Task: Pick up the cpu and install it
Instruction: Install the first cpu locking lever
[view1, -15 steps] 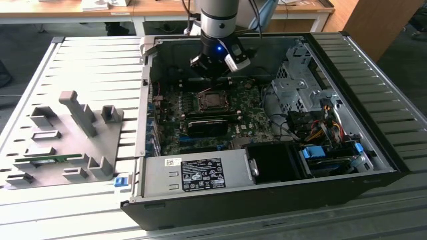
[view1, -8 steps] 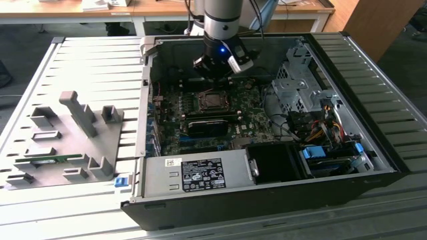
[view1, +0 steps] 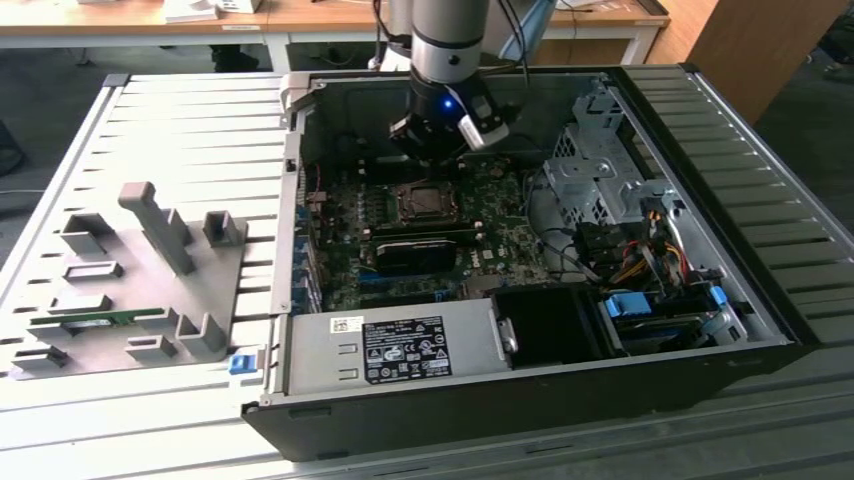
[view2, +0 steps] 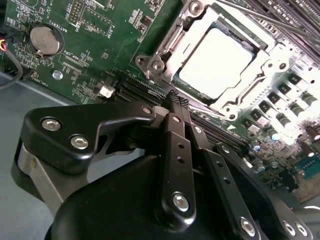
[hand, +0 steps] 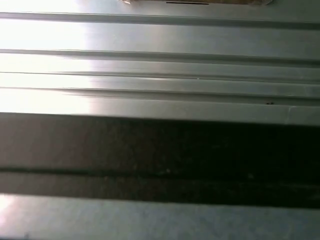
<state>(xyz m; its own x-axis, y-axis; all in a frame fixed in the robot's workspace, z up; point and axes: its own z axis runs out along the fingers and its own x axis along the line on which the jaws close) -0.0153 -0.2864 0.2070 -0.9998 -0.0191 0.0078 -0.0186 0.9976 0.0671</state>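
- My gripper sits nearest in the second wrist view: black linkage, the two fingers pressed together at the tips, nothing between them.
- Just past the tips, the cpu lies flat in its socket, silvery top bright with glare, metal frame around it. Gripper is near it, not touching.
- Green motherboard surrounds the socket; round coin battery sits off to one side, well apart from the cpu.
- First wrist view: pale ribbed metal surface with a dark band across it; can't tell which part of the scene this is.
- Exterior view: my gripper hangs inside the open computer case, right above the socket at mid-board.
- Arm comes down from above, blue light lit near the wrist.
- Power supply fills the near edge of the case; drive cage and bundled cables are on the exterior view's right.
- Grey fixture tray with upright blocks rests on the slatted table, on the exterior view's left, beside the case.
- Wooden desks stand furthest back.
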